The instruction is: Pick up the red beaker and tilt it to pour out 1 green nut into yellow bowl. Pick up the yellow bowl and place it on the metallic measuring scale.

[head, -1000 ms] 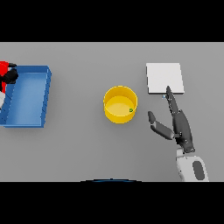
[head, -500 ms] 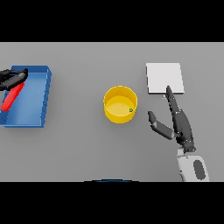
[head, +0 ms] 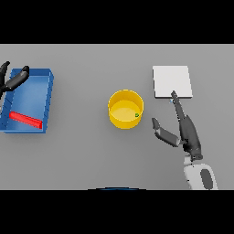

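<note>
Red beaker lies on its side in the blue tray at the bench's left edge. Left hand hovers over the tray's far corner, fingers relaxed, empty. Yellow bowl sits mid-bench with one green nut inside. Right hand is spread wide and empty to the right of the bowl, in front of the metallic scale. Risk: a one-sided or tilted rim grasp could tip the bowl and spill the nut; the scale's small plate leaves little margin.
</note>
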Robot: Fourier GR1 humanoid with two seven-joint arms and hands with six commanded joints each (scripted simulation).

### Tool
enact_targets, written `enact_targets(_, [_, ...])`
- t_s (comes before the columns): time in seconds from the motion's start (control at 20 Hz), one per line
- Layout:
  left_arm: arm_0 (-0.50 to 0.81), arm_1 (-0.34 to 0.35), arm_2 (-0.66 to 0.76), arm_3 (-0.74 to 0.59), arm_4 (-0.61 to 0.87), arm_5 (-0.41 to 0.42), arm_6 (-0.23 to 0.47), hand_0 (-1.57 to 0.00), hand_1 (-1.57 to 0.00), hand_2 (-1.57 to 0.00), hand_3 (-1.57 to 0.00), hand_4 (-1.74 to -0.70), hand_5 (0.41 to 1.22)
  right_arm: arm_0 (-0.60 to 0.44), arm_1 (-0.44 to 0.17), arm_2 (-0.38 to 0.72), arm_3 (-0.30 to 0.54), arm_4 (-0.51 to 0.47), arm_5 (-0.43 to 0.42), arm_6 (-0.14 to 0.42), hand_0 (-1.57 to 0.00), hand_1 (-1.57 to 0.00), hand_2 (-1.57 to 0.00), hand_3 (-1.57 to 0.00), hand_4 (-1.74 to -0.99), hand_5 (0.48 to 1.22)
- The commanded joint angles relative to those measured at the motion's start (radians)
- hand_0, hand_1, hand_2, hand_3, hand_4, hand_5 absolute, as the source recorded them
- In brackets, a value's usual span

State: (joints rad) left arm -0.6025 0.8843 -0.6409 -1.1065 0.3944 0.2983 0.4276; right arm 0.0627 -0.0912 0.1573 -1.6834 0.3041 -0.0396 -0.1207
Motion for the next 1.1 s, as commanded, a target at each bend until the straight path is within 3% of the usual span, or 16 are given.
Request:
enact_targets(0.0, [0.004, -0.001, 0.004, -0.003, 0.0, 0.007, -0.021, -0.04, -0.04, -0.04, -0.03, -0.71, 0.674, -0.01, -0.001, 0.016, -0.002, 0.012, 0.011, 0.001, 0.0, 0.0, 0.0, 0.0, -1.146, 0.691])
enact_targets(0.15, [-0.002, 0.006, 0.008, -0.012, -0.003, 0.019, -0.018, -0.02, -0.02, -0.02, -0.01, -0.71, 0.689, -0.054, -0.077, 0.057, -0.001, 0.058, 0.091, -0.016, 0.0, 0.0, 0.0, 0.0, -1.153, 0.728])
enact_targets(0.25, [0.006, -0.001, 0.013, -0.019, 0.011, 0.019, -0.025, -0.01, -0.01, -0.01, -0.01, -0.72, 0.676, -0.133, -0.159, 0.093, 0.015, 0.137, 0.148, 0.036, 0.0, 0.0, 0.0, 0.0, -1.19, 0.716])
enact_targets(0.35, [0.002, -0.01, 0.018, -0.017, 0.018, 0.016, -0.041, -0.01, -0.01, -0.01, -0.01, -0.72, 0.667, -0.216, -0.224, 0.156, 0.046, 0.238, 0.201, 0.052, 0.0, 0.0, 0.0, 0.0, -1.216, 0.704])
enact_targets(0.6, [0.007, -0.013, 0.008, -0.026, 0.015, 0.019, -0.033, 0.0, 0.0, 0.0, 0.0, -0.71, 0.672, -0.393, -0.33, 0.312, 0.124, 0.437, 0.296, -0.033, 0.0, 0.0, 0.0, 0.0, -1.228, 0.703])
enact_targets(0.75, [0.012, -0.007, 0.013, -0.034, 0.025, 0.015, -0.033, 0.0, 0.0, 0.0, 0.0, -0.71, 0.682, -0.493, -0.349, 0.376, 0.185, 0.492, 0.36, -0.066, 0.0, 0.0, 0.0, 0.0, -1.213, 0.705])
enact_targets(1.05, [0.031, 0.001, 0.025, -0.043, 0.045, 0.003, -0.053, 0.0, 0.0, 0.0, 0.0, -0.72, 0.688, -0.625, -0.327, 0.486, 0.327, 0.569, 0.447, -0.087, 0.0, 0.0, 0.0, 0.0, -1.223, 0.704])
